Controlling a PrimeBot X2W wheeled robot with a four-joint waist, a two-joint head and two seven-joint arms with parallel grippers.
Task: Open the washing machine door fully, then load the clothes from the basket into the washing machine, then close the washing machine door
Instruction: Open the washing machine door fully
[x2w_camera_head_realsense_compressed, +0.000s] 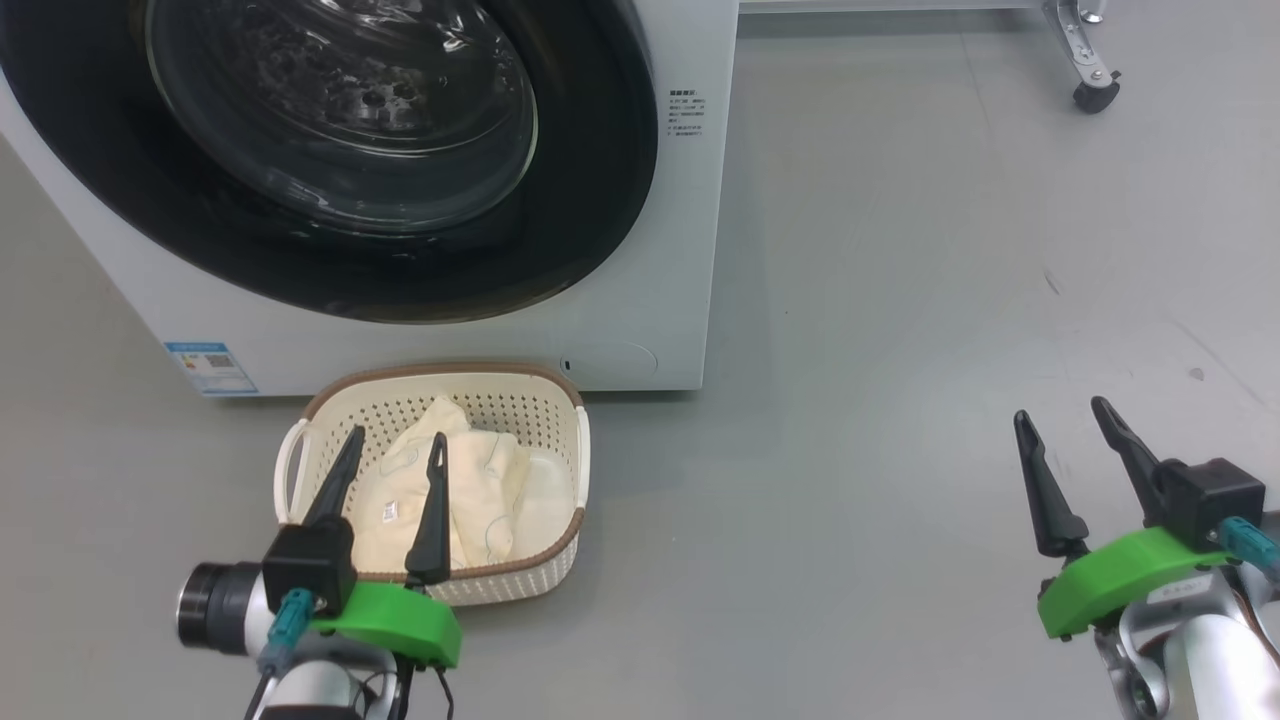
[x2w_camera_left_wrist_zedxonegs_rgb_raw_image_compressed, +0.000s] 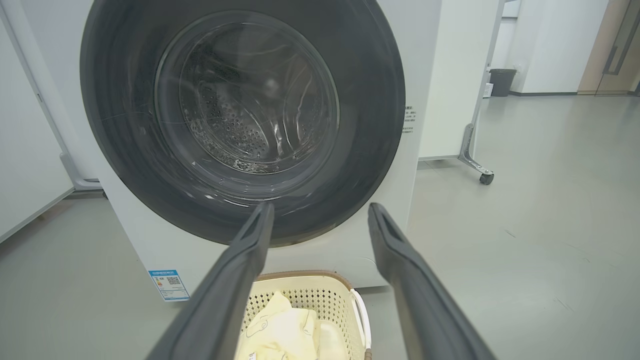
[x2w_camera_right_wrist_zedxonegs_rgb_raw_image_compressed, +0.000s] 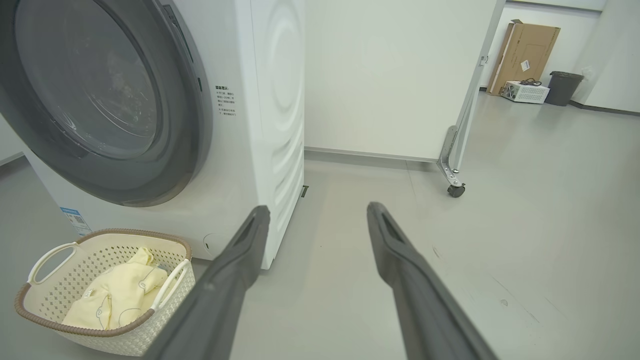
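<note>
Washing machine door (x2w_camera_head_realsense_compressed: 340, 130) shut; basket (x2w_camera_head_realsense_compressed: 440, 372) of clothes (x2w_camera_head_realsense_compressed: 490, 490) set on the floor before it. Left gripper (x2w_camera_head_realsense_compressed: 398, 434) and right gripper (x2w_camera_head_realsense_compressed: 1060, 409): fingers spread, empty. The door rim should be hooked, then swung fully wide.

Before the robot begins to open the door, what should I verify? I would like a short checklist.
1. Washing machine door open: not ok, it is shut.
2. Left gripper open, empty: ok.
3. Right gripper open, empty: ok.
4. Clothes lie in the basket: ok.
5. Basket clear of the door's swing: cannot tell.
</note>
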